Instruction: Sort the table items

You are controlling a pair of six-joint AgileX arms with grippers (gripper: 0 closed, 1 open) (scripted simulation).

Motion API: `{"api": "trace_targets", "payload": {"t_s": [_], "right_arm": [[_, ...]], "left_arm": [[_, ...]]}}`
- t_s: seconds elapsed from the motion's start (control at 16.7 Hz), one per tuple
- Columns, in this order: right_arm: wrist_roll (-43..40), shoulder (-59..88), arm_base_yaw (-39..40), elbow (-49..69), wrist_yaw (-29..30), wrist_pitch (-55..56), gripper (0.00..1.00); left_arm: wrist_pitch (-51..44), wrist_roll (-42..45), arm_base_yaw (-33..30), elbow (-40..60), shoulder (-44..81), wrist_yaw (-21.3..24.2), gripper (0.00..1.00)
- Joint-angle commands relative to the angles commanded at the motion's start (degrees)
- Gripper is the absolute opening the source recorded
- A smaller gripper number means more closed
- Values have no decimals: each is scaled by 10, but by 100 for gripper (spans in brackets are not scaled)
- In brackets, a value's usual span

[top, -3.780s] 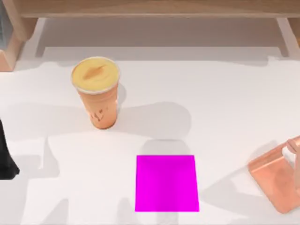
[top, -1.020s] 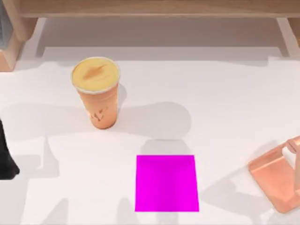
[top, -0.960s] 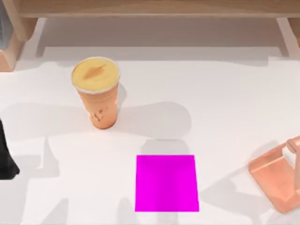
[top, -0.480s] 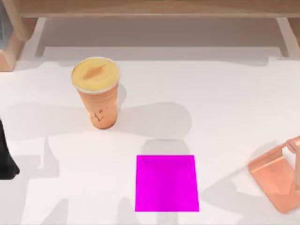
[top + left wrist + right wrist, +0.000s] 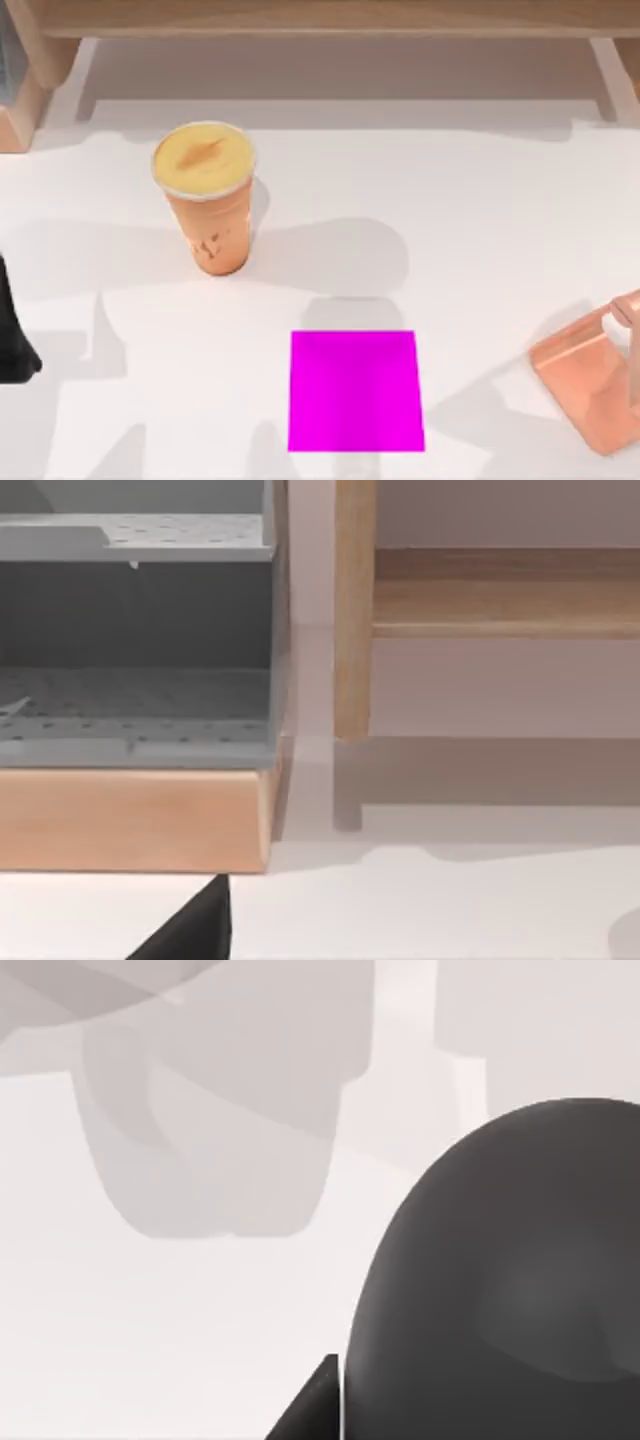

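A tall orange cup [image 5: 212, 215] with a pale yellow lid stands upright on the white table [image 5: 480, 220], left of the middle and towards the back. A dark grey computer mouse [image 5: 510, 1280] is held in my right gripper above the white surface, and a black tip of my right gripper [image 5: 315, 1405] shows just beside it. A black tip of my left gripper [image 5: 195, 930] shows low over the table, facing the back left corner. Neither gripper is near the cup.
A flat magenta square [image 5: 355, 390] lies at the front middle. A copper-coloured stand [image 5: 590, 385] sits at the right edge, and a black shape [image 5: 12, 340] at the left edge. A wooden shelf [image 5: 330, 20] spans the back, with a grey perforated rack [image 5: 135, 705] on a wooden base at its left.
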Motion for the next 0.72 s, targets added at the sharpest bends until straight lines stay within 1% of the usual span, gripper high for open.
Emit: {"api": "trace_targets", "payload": {"t_s": [0.18,0.36,0.48,0.72], "right_arm": [[-34,6,35,29,20,19,0],[-117,14,124,82,53,63,0],[-198,32,215,121,73,91,0],[-348,95,432,186,89,128,0]], "left_arm": [[0,0,0,0,0,0,100],[0,0,0,0,0,0,100],[0,0,0,0,0,0,100],[0,0,0,0,0,0,100]]}}
